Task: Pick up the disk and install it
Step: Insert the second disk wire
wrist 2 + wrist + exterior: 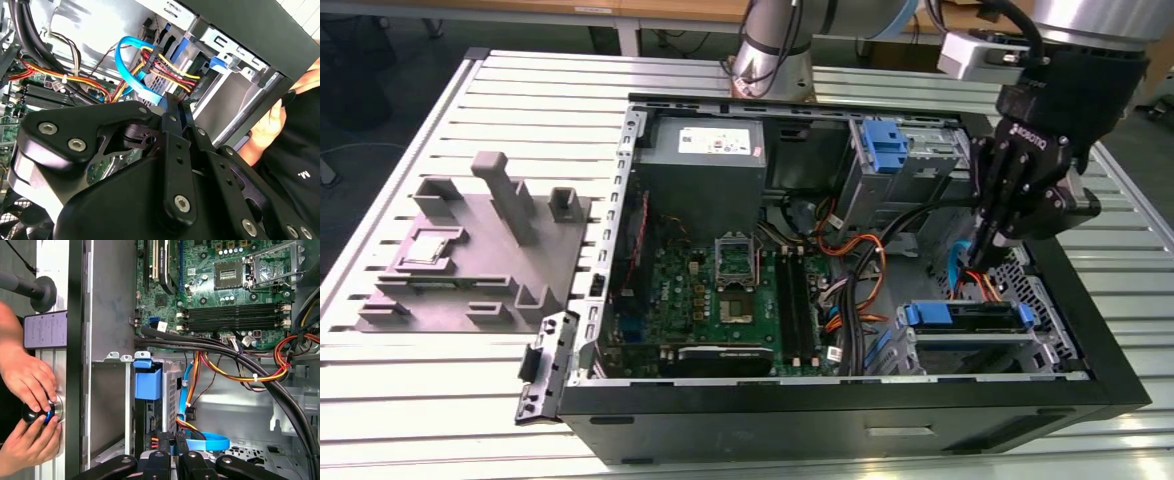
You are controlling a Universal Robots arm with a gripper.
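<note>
The disk (pixel 971 318) lies in the drive bay at the front right corner of the open computer case (pixel 854 415), with its blue carrier frame round it. In the first wrist view its blue carrier (pixel 148 382) shows edge-on inside the metal bay, and cable plugs sit at its near end. My gripper (pixel 978 262) hangs just above the bay, among the light-blue and orange cables. In both wrist views its black fingers (pixel 172 117) stand close together, with the tips (pixel 172 460) at the disk's cabled end. Something, most likely a cable plug, is held between them.
Bundled black, orange and yellow cables (pixel 235 365) cross between the motherboard (pixel 720 290) and the bay. A narrow blue bracket (pixel 887 145) stands in the upper cage. A grey fixture (pixel 467 250) sits on the exterior view's left. A person's hands (pixel 30 390) work a knob outside the case wall.
</note>
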